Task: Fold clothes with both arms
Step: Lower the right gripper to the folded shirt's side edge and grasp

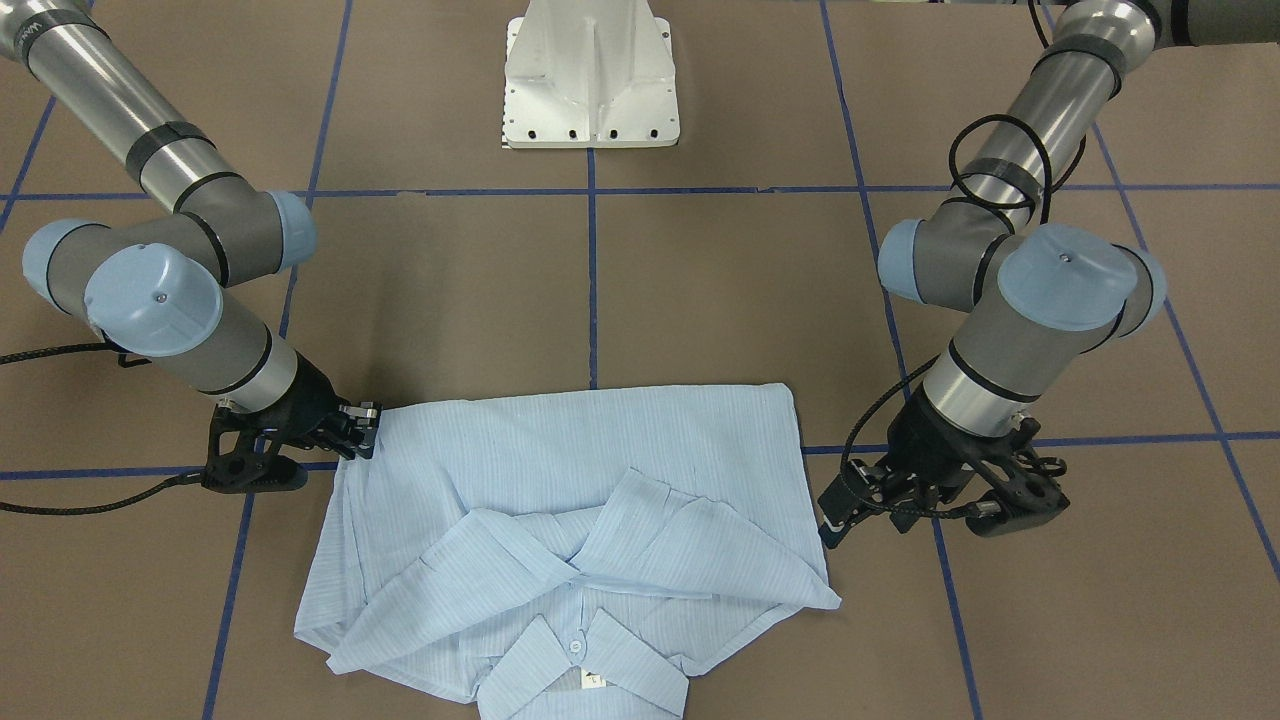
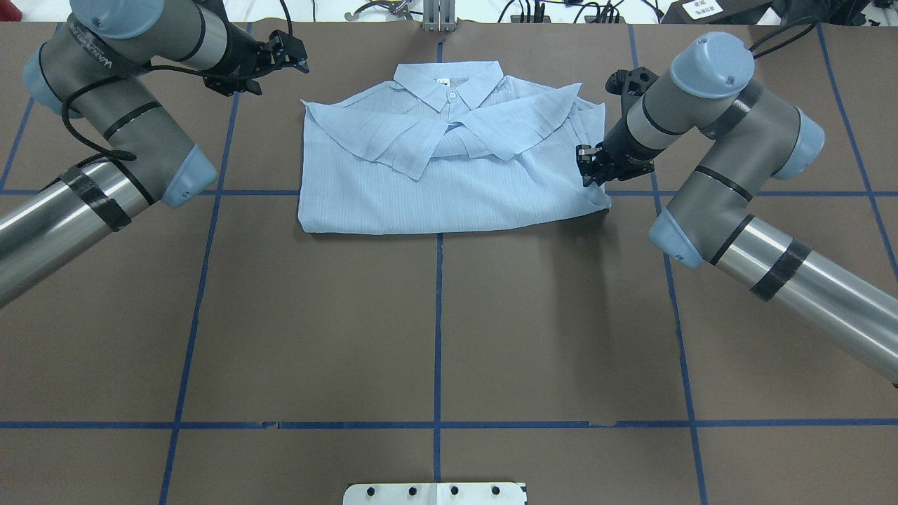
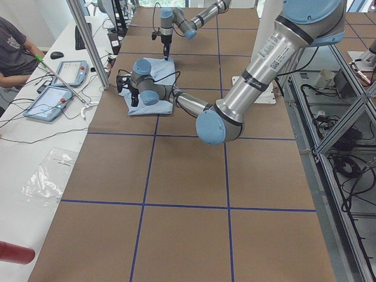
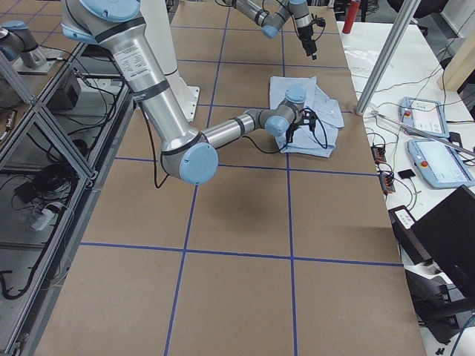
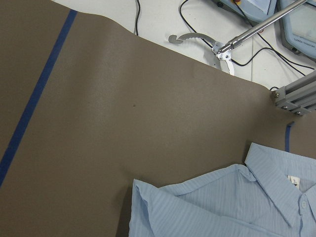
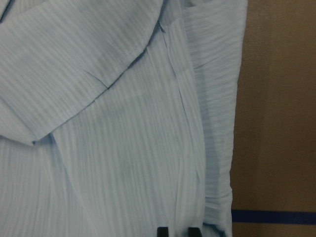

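Observation:
The pale-blue striped shirt [image 1: 600, 450] [image 2: 435, 196] lies flat on the brown table. Its sleeves are crossed over the front, its hem is folded up, and its collar [image 2: 449, 81] points away from the robot. My right gripper [image 1: 362, 425] [image 2: 588, 167] sits low at the shirt's right edge. In the right wrist view its fingertips [image 6: 163, 231] stand close together with cloth [image 6: 123, 148] between them, closing on the shirt. My left gripper [image 1: 835, 515] [image 2: 293, 59] hangs open beside the shirt's left shoulder corner [image 5: 148, 197], clear of the cloth. No fingers appear in the left wrist view.
The white pedestal base [image 1: 590, 80] [image 2: 435, 493] stands on the robot's side of the table. Blue tape lines [image 2: 438, 421] grid the brown surface. Beyond the collar end is a white bench with cables, teach pendants [image 3: 59, 73], an aluminium post [image 5: 296, 96] and a seated person [image 3: 14, 44].

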{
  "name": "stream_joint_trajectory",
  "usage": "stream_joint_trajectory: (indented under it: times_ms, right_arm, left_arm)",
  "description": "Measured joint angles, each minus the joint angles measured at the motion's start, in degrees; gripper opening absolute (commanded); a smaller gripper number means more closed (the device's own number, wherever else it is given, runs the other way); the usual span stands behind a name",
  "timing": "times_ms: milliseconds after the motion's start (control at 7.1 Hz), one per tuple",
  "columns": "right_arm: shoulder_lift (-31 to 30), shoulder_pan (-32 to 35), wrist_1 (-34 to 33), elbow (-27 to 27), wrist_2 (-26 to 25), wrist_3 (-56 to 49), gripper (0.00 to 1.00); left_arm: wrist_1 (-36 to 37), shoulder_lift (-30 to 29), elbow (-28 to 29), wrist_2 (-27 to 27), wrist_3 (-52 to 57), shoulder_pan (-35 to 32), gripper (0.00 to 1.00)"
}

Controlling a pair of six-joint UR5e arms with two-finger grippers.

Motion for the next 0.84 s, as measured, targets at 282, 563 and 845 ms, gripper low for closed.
stream_joint_trajectory:
  times_ms: [282, 563, 845]
  right_arm:
    - [-1.0, 0.1, 0.1, 0.3, 0.0, -0.8, 0.26]
    - [-1.6, 0.0, 0.1, 0.7, -0.2, -0.8, 0.00]
    - [-1.7, -0.1, 0.1, 0.9, -0.3, -0.6, 0.00]
  left_arm:
    - [0.0, 0.0, -0.1, 0.0, 0.0, 0.0, 1.00]
    - [0.0, 0.1, -0.1, 0.1, 0.1, 0.0, 1.00]
    - [0.0, 0.1, -0.2, 0.1, 0.1, 0.0, 1.00]
